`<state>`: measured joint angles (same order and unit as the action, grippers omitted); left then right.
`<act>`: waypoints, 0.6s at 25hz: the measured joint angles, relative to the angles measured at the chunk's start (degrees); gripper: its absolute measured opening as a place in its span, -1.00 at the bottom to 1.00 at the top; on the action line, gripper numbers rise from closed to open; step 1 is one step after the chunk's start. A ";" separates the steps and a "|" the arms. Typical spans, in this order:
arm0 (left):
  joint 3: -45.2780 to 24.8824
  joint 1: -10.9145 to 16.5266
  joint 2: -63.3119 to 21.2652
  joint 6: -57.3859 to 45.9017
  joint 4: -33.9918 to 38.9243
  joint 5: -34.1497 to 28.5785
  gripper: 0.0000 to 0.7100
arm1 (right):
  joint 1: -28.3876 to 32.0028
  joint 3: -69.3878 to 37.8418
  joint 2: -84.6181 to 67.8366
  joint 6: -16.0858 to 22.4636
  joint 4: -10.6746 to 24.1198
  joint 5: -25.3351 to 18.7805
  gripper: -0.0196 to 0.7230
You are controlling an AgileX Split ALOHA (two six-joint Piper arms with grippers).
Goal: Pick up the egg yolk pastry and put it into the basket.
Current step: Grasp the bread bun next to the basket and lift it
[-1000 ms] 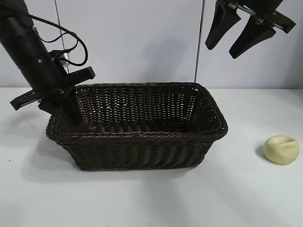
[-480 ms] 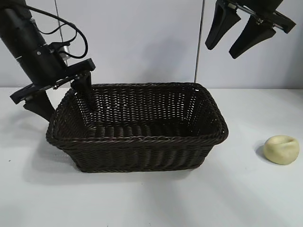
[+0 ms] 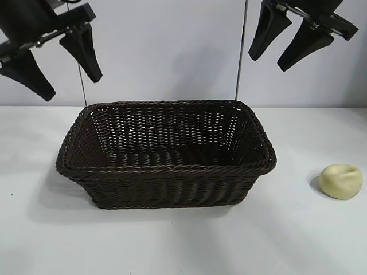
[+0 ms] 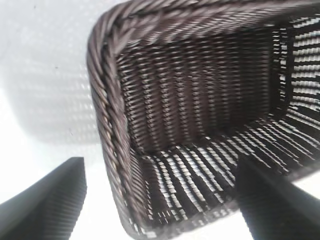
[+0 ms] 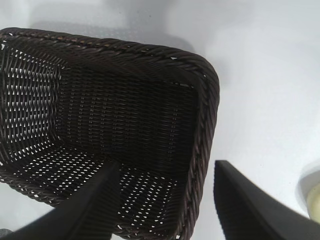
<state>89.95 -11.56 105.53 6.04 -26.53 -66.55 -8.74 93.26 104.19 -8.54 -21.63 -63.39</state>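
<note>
Exterior view: pale yellow, dent-topped egg yolk pastry (image 3: 341, 181) w/ matte skin.

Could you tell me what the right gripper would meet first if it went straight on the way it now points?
Probably the basket: the right gripper, open and empty, aims at its near end wall and rim, not the pastry, which lies off to the side. Depth is unclear.

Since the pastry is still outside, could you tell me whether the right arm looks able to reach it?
Probably yes: the right gripper hangs open above, the egg yolk pastry lies uncovered on the table beside the basket.
</note>
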 joint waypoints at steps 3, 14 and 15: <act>0.00 -0.26 -2.78 0.00 -2.49 -0.61 0.66 | 0.00 0.00 0.00 0.00 0.00 0.00 0.16; -3.26 -8.27 -5.75 -0.10 -6.98 3.64 0.66 | 0.00 0.00 0.00 0.00 -0.05 0.00 0.16; -4.07 -8.91 -5.75 -0.10 -7.62 4.75 0.66 | 0.00 0.00 0.00 0.00 -0.05 0.00 0.16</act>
<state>85.88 -20.47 99.78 5.94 -34.15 -61.80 -8.74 93.26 104.19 -8.54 -21.68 -63.39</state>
